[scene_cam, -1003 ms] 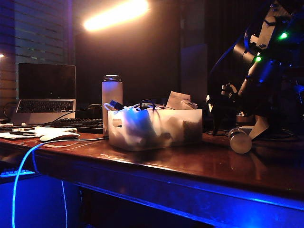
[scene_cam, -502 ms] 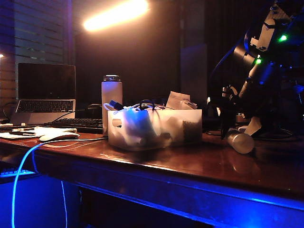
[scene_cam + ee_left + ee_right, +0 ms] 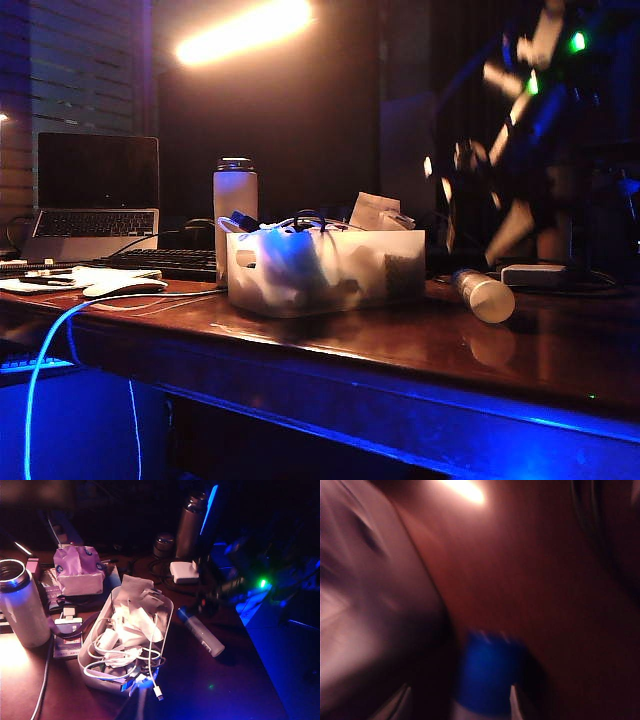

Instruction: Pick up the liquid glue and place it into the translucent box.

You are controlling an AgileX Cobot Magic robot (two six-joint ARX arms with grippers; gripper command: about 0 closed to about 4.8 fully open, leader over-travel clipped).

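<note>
From my station I see the right hand lifted off the tabletop, smeared by motion in the exterior view; a second ago it sat low against the liquid glue. The glue has swung round since then: it lies on its side just right of the translucent box, flat end toward the exterior camera. In the right wrist view the hand's fingertips flank the glue's blue cap, but the blur keeps me from telling whether they pinch it or stand spread. The left hand is out of sight. Its wrist camera shows glue beside box, apart.
</note>
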